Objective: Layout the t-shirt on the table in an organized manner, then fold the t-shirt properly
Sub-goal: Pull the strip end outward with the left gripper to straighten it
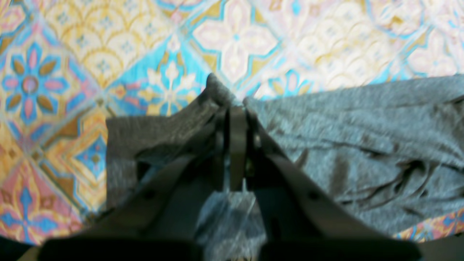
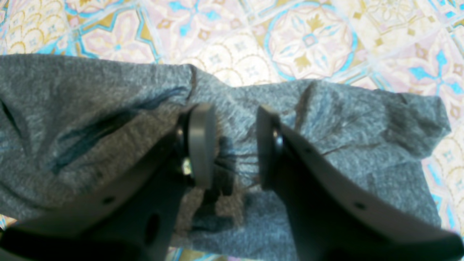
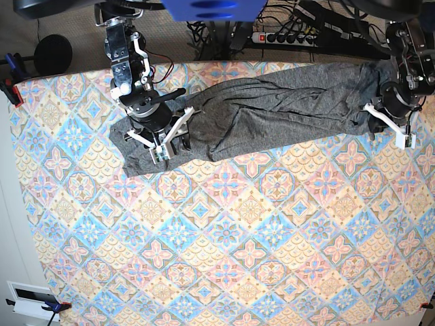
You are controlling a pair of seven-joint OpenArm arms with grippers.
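The t-shirt point(image 3: 272, 112) lies stretched in a long wrinkled band across the far part of the counter point(image 3: 224, 244), one end under each arm, the middle bunched and creased. We read this as early layout: the cloth is pulled out lengthwise but not flattened, sleeves and hem are not sorted into a clear outline, and no fold has been made. Left tool point(image 1: 235, 108): jaws closed tight on a pinch of t-shirt edge, fabric peaking up just ahead of the tips, bulk of the cloth trailing off to one side of it and a smaller flap on the other. Right tool point(image 2: 232, 145): jaws apart, straddling a ridge of t-shirt, tips pressed into or just above the cloth; we can't tell which, but nothing is clamped between them. Cloth spreads to both sides of the right tool, with an end flap nearest its outer finger. Left to do, in our judgement: spread the body flat, square the sleeves, then all folds. So roughly at the start, maybe the first stretch done. Risk: the left tool's pinch is small, so the edge could slip under tension.
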